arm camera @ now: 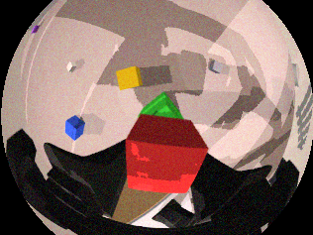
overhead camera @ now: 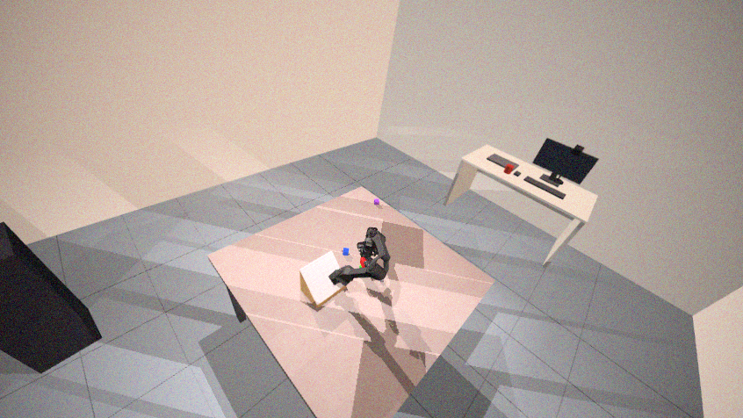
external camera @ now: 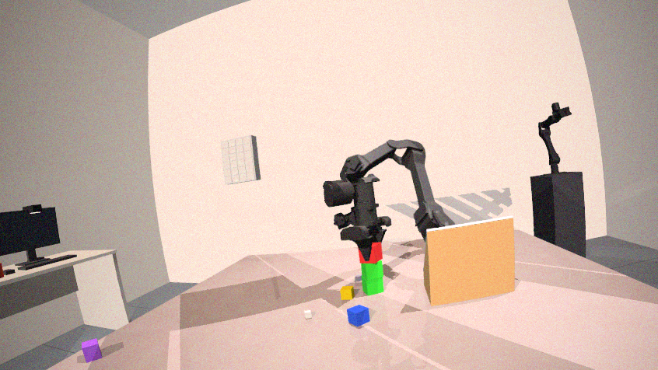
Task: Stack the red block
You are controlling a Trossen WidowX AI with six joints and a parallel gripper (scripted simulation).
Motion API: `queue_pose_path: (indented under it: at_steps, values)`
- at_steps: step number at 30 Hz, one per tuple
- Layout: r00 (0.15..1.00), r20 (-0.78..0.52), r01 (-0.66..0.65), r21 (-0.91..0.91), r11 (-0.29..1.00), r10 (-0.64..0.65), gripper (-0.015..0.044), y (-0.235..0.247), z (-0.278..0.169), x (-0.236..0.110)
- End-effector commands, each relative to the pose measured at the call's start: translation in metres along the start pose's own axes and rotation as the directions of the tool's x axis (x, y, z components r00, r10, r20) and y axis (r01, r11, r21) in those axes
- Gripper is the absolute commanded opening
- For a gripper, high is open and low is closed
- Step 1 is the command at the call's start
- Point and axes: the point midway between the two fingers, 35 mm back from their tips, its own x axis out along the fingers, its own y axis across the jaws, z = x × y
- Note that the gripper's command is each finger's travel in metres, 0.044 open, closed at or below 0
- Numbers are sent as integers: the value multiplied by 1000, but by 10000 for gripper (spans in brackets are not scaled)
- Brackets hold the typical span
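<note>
The red block (overhead camera: 363,261) (external camera: 375,253) (arm camera: 163,163) is between the fingers of my gripper (external camera: 372,252) (arm camera: 162,143), which is shut on it. The green tower (external camera: 372,277) (arm camera: 163,105) is two green blocks stacked upright. In the exterior view the red block is right above the tower, its underside at the tower's top face with no clear gap. Whether it bears on the tower cannot be told. In the wrist view the red block hides most of the tower, and only a green corner shows beyond it. In the top view the arm covers most of the tower.
A yellow block (external camera: 347,292) (arm camera: 129,77) stands close beside the tower. A blue block (overhead camera: 345,251) (external camera: 358,315) (arm camera: 74,127), a small white block (external camera: 307,314) (arm camera: 71,66) and a purple block (overhead camera: 376,201) (external camera: 91,350) lie farther off. A wedge-shaped board (overhead camera: 319,277) (external camera: 469,262) stands by the arm's base.
</note>
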Motion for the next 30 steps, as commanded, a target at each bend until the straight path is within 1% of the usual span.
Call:
queue_pose_path:
  at_steps: [1, 7, 24, 30]
  values:
    - [1000, 4, 0, -4, 1000, 0, 0, 0, 0, 0]
    - [1000, 4, 0, -4, 1000, 0, 0, 0, 1, -2]
    - [1000, 0, 0, 0, 1000, 0, 440, 0, 0, 0]
    - [1000, 0, 0, 0, 1000, 0, 440, 0, 0, 0]
